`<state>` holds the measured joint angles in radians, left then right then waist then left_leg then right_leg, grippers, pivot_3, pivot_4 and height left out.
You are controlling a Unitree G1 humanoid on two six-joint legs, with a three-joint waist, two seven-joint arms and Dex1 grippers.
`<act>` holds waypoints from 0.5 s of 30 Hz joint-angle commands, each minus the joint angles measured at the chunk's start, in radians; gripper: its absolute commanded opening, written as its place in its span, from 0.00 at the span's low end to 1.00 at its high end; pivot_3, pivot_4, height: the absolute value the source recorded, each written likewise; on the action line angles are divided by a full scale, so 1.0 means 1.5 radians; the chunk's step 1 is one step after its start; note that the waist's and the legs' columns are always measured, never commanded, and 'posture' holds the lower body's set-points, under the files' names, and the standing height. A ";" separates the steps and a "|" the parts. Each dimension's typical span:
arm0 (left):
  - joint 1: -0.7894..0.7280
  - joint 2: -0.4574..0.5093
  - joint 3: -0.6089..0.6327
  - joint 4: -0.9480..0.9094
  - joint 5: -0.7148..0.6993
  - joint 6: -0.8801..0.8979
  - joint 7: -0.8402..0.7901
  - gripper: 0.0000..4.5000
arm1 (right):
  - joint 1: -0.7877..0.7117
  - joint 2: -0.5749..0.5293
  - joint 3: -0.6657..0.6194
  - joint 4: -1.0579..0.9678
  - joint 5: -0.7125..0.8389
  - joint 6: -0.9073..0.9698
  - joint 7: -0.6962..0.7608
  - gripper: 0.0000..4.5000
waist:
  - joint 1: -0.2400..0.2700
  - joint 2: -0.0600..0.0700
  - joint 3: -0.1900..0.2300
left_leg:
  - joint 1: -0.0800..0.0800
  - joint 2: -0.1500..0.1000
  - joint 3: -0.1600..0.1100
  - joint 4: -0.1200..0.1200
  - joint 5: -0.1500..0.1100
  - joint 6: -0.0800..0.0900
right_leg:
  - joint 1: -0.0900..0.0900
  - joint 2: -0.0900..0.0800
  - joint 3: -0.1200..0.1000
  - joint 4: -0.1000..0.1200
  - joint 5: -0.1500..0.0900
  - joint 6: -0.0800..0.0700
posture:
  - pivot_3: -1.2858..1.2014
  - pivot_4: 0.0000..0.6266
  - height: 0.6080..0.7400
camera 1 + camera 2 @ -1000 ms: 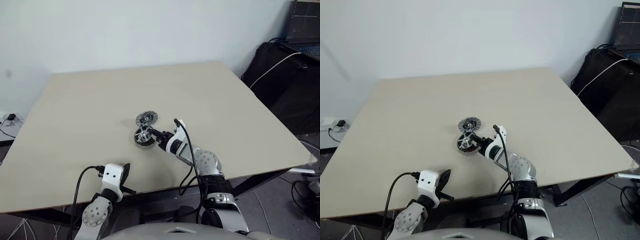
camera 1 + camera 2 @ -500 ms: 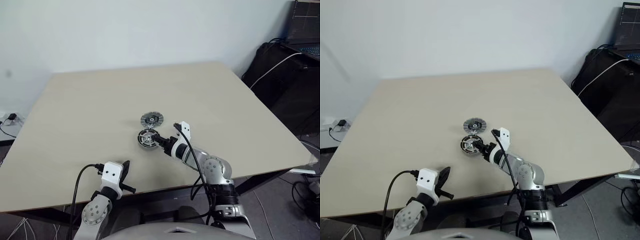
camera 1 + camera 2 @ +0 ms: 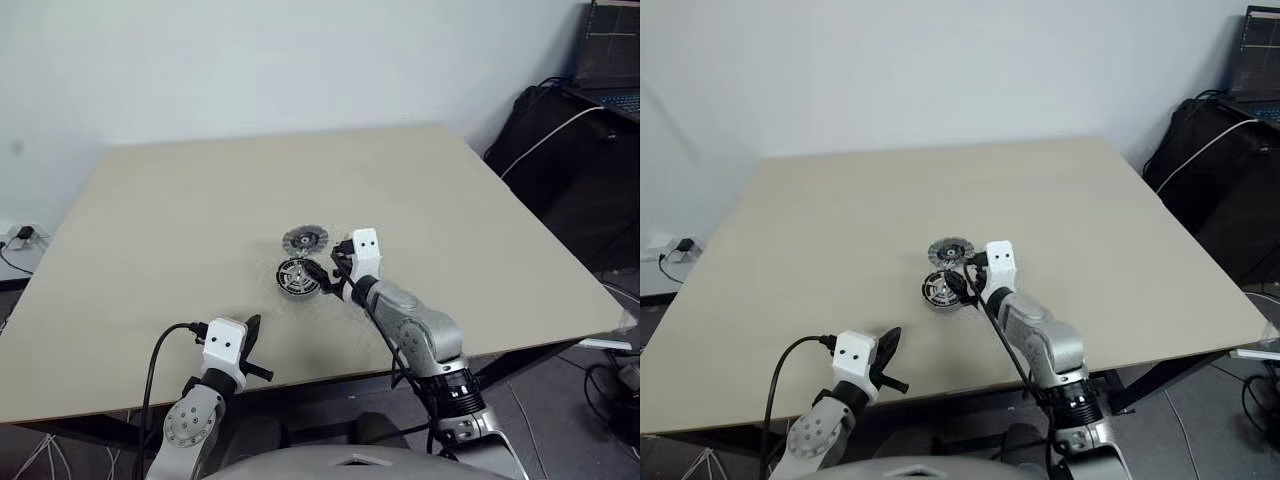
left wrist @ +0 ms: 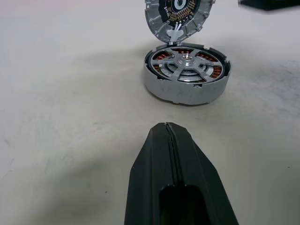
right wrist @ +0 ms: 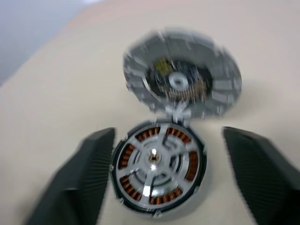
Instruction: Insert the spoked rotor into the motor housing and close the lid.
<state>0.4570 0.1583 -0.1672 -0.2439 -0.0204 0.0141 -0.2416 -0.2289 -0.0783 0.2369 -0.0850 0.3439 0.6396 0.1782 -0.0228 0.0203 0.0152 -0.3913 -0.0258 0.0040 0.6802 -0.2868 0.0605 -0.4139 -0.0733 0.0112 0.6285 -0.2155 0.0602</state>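
The motor housing (image 4: 186, 89) lies flat in the middle of the table, showing copper windings. The spoked rotor (image 5: 154, 161) sits inside it, silver spokes over the copper. The lid (image 5: 183, 77), a round grey cover with a dark inside, is joined to the housing's far rim and stands open behind it. My right gripper (image 3: 324, 271) hovers just right of the housing, open, one finger (image 5: 86, 176) on either side of it and nothing held. My left gripper (image 4: 167, 129) is shut and empty near the table's front edge, pointing at the housing.
The beige table (image 3: 480, 220) is otherwise bare. Off its right side stand a black bag (image 3: 560, 140) with a white cable and a laptop (image 3: 612, 50). A wall runs behind the table.
My right gripper has come off the housing, rolled over and lifted a little, its fingers now spread. The housing and lid have shifted slightly right; the housing lies flat, the lid is tilted up. My left gripper stays put.
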 commanded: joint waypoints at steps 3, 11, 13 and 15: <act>-0.008 0.001 0.007 -0.035 -0.003 -0.022 0.002 0.00 | -0.048 -0.005 0.087 0.060 -0.108 -0.086 0.042 0.42 | -0.001 -0.001 0.000 | 0.001 0.000 0.000 0.000 0.000 0.000 | 0.001 0.001 0.000 0.000 0.000 0.000 | 0.52 0.00 1.00; -0.005 -0.004 0.005 -0.040 -0.001 -0.018 0.008 0.00 | -0.137 0.038 0.104 0.231 -0.173 -0.152 0.082 0.01 | -0.001 -0.003 0.001 | 0.004 0.000 0.000 0.000 0.000 0.000 | 0.004 0.001 0.001 0.001 0.000 0.000 | 0.52 0.00 1.00; -0.003 -0.005 0.004 -0.042 -0.001 -0.017 0.010 0.00 | -0.151 0.045 0.098 0.257 -0.181 -0.159 0.087 0.01 | -0.001 -0.003 0.001 | 0.004 0.000 0.000 0.000 0.000 0.000 | 0.004 0.001 0.001 0.001 0.000 0.000 | 0.52 0.00 1.00; -0.002 -0.007 0.003 -0.042 -0.001 -0.016 0.011 0.00 | -0.165 0.051 0.090 0.291 -0.188 -0.162 0.087 0.01 | -0.001 -0.003 0.001 | 0.004 0.000 0.000 0.000 0.000 0.000 | 0.004 0.001 0.001 0.001 0.000 0.000 | 0.52 0.00 1.00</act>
<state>0.4595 0.1536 -0.1638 -0.2520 -0.0199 0.0057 -0.2335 -0.4431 -0.0139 0.3965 0.3281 0.0751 0.4211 0.3054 -0.0239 0.0153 0.0168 -0.3848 -0.0256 0.0045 0.6805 -0.2866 0.0600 -0.4083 -0.0724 0.0124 0.6295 -0.2152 0.0603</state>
